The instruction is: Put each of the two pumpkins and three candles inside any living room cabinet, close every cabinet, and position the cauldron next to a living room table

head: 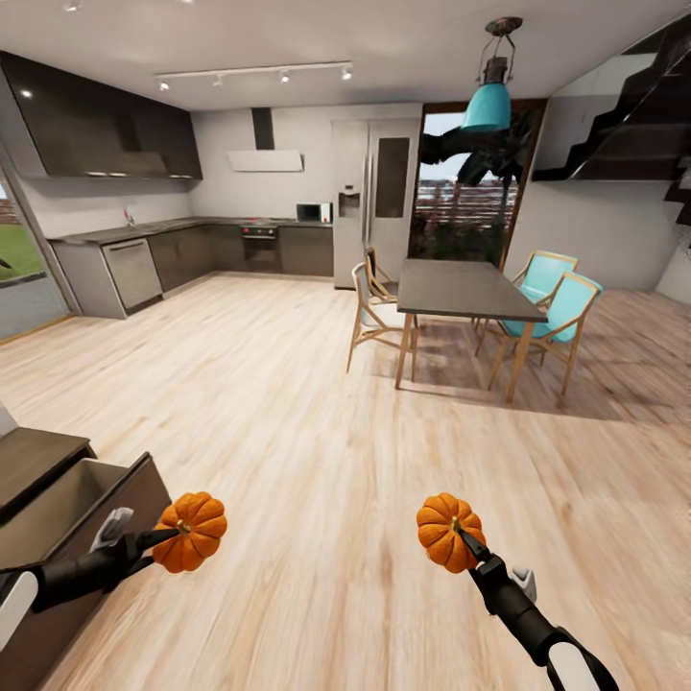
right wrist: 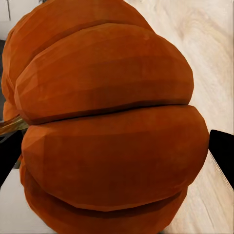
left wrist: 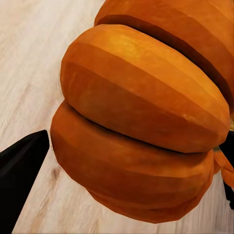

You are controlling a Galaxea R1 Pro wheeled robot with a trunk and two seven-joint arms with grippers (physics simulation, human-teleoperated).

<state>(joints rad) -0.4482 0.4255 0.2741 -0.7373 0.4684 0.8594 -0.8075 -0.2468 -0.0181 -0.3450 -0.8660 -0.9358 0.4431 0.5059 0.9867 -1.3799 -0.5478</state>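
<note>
While my left gripper point(head: 178, 536) is clamped on one pumpkin point(head: 192, 531) and my right gripper point(head: 459, 534) is clamped on the other pumpkin point(head: 445, 532), both fruits hang in the air above the pale wooden floor point(head: 317, 451). In my left wrist view that pumpkin point(left wrist: 146, 122) sits between my black fingers point(left wrist: 22, 175), floorboards behind it; in my right wrist view the second pumpkin point(right wrist: 107, 126) is gripped the same way. Just beside and below my left gripper stands the dark brown cabinet point(head: 58, 537), its drawer pulled out, showing a beige interior. Far ahead of my right gripper stands a dining table point(head: 461, 288) with chairs point(head: 552, 307) around it. Well beyond my left gripper runs the grey kitchen point(head: 192, 254), a teal lamp point(head: 489, 101) hanging further off.
</note>
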